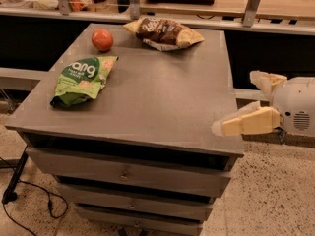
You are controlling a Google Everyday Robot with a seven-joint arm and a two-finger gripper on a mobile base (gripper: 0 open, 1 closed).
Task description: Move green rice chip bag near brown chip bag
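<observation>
The green rice chip bag lies flat on the left side of the grey cabinet top. The brown chip bag lies at the far edge, right of centre, well apart from the green bag. My gripper is at the right edge of the cabinet top, far from both bags. It is open and empty, with one pale finger reaching over the near right corner and the other finger higher up beside the edge.
A red round fruit sits at the far left, between the two bags. The cabinet has drawers in front. A wooden counter with metal posts runs behind. A black cable lies on the floor at the left.
</observation>
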